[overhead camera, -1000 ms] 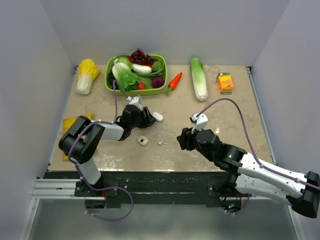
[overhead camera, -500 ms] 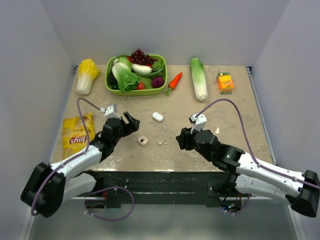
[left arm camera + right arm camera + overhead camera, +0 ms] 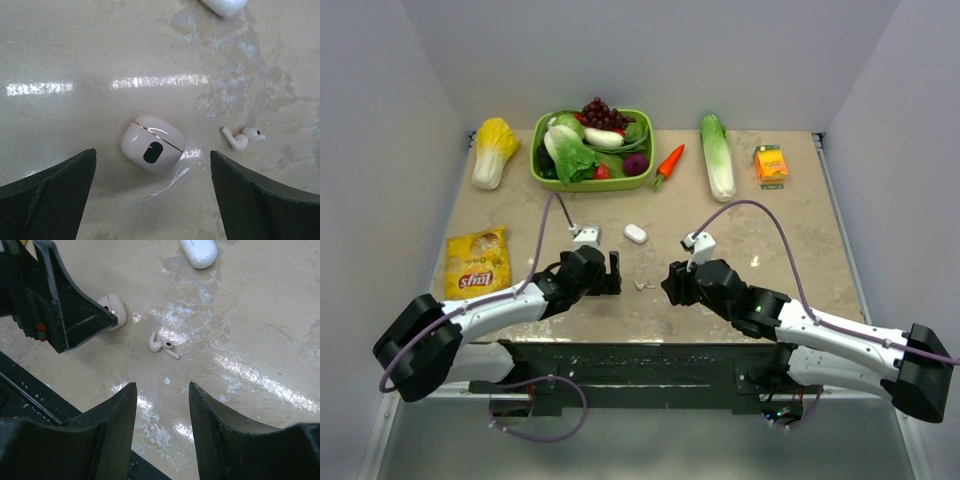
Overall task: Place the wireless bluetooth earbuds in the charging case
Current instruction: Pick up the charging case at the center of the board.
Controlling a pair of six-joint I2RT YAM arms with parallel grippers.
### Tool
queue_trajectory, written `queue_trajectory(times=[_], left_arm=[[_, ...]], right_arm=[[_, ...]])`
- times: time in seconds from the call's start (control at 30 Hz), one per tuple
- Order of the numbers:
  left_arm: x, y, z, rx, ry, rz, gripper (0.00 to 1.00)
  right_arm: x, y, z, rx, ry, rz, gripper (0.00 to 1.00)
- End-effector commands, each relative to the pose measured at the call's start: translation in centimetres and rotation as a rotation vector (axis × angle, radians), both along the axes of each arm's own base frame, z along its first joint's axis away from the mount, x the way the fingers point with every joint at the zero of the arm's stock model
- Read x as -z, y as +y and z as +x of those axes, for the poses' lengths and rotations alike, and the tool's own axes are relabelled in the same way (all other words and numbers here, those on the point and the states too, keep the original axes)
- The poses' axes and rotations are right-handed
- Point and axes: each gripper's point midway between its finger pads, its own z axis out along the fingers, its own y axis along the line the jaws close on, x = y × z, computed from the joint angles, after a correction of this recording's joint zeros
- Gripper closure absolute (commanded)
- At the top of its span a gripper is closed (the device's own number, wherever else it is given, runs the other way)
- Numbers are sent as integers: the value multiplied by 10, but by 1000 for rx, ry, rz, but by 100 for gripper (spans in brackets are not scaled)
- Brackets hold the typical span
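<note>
Near the front edge of the table [image 3: 770, 220], the charging case [image 3: 152, 149] lies on the bare surface. It is rounded and white, with a thin gold line across it and a dark oval mark facing up. The left gripper [image 3: 613, 277] straddles it with jaws spread wide, both fingers clear of the case. Just to its right the wireless bluetooth earbuds [image 3: 241, 138] lie close together, outside the case. The right gripper [image 3: 162, 385] hangs near them, jaws parted and holding nothing. Farther back rests a glossy white pebble-shaped thing [image 3: 635, 233] and, beyond it, a green basket [image 3: 590, 184] of vegetables.
</note>
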Motion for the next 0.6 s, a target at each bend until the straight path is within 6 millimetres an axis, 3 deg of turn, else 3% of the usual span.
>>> queue_trajectory(times=[0.0,0.27,0.4,0.43,0.47,0.5,0.53,0.57], left_arm=[[6,-9,-8,129,52,122,0],[-14,-2,1,69,10,130,3],[-20,2,-8,56,-2,80,19],[-21,1,-10,60,-3,62,39],[-18,4,-15,60,-2,55,51],[-17,4,-18,55,-2,40,84],[-15,5,-20,50,-4,35,100],[-10,8,-25,50,-1,29,100]], right_arm=[[-16,5,1,-25,-42,52,51],[-18,-2,-3,-21,-51,61,51],[-18,-4,-4,-18,-53,68,51],[-18,-5,-4,-17,-52,67,51],[-19,-5,-4,-18,-55,67,51],[-19,-5,-3,-14,-58,66,51],[-19,-5,-4,-16,-56,63,51],[-19,-5,-3,-14,-57,67,51]])
